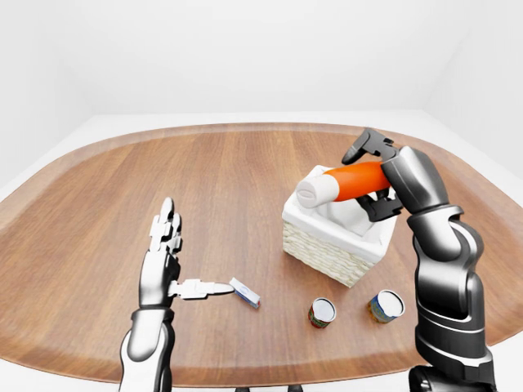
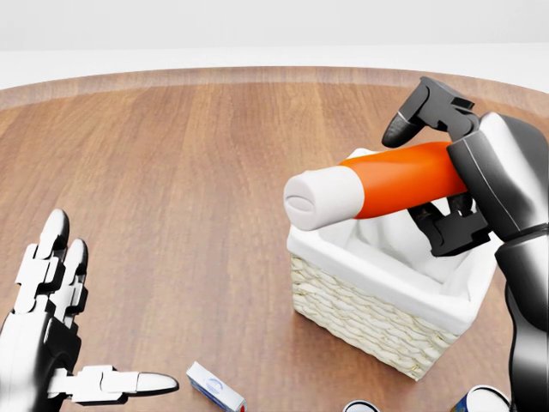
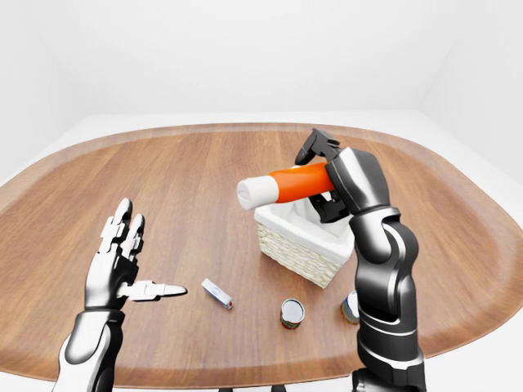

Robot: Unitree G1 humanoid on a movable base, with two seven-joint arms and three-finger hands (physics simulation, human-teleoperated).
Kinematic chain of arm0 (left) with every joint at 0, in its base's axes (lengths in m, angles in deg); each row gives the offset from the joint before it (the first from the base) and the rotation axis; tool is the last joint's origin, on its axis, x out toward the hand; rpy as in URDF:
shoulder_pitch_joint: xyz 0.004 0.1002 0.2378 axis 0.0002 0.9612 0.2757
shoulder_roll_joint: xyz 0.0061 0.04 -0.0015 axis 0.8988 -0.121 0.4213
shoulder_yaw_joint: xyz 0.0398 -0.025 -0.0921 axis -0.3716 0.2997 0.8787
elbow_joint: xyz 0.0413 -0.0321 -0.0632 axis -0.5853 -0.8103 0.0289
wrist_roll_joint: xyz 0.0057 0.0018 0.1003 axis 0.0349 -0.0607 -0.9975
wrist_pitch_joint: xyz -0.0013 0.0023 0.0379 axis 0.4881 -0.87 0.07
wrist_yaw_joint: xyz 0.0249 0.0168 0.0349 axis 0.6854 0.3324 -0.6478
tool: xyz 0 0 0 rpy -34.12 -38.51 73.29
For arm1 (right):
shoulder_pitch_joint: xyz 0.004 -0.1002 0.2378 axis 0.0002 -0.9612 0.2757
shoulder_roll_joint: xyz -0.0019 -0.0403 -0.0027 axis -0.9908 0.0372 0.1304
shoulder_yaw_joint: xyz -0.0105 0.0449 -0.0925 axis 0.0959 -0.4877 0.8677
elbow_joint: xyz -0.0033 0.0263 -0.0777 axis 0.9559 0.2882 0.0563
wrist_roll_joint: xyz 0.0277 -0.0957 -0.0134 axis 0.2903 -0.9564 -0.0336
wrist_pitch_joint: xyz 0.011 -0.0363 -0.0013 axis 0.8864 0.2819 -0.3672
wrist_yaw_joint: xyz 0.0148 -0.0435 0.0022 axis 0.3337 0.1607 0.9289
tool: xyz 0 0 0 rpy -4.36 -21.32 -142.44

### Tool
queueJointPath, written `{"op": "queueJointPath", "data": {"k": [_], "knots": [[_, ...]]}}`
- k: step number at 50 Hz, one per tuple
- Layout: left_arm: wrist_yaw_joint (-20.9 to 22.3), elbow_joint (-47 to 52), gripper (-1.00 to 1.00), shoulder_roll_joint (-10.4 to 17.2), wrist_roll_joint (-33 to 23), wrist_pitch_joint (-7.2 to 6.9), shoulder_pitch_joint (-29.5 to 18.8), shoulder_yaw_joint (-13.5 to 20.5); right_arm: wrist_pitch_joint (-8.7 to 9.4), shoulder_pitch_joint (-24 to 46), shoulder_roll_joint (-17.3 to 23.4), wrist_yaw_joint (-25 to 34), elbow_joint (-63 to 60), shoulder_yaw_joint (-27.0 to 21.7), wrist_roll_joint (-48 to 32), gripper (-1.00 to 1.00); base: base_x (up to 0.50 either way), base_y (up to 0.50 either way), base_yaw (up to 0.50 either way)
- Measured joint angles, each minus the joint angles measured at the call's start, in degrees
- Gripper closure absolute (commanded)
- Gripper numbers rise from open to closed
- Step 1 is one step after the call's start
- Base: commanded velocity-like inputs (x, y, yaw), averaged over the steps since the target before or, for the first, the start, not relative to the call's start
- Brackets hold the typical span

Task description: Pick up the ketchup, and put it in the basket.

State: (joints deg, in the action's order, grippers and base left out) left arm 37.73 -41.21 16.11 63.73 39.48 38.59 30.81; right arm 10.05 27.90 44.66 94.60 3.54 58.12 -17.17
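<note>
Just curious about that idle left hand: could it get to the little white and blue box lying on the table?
Probably yes. The left hand is open, its thumb tip close beside the small box, with only bare table between them.
</note>
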Motion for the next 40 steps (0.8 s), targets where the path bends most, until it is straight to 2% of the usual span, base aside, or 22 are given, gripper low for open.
{"op": "queueJointPath", "data": {"k": [33,40], "knots": [[0.0,0.3,-1.0,-0.1,0.9,0.11,0.0,0.1,0.0,5.3,5.9,6.3,7.6,-2.0,-12.2,1.0,0.0,0.0,0.0],[0.0,0.7,-1.0,-0.1,0.9,-0.33,0.0,0.0,0.0,6.4,7.0,6.0,10.9,-2.2,-13.5,1.0,0.0,0.0,0.0]]}}
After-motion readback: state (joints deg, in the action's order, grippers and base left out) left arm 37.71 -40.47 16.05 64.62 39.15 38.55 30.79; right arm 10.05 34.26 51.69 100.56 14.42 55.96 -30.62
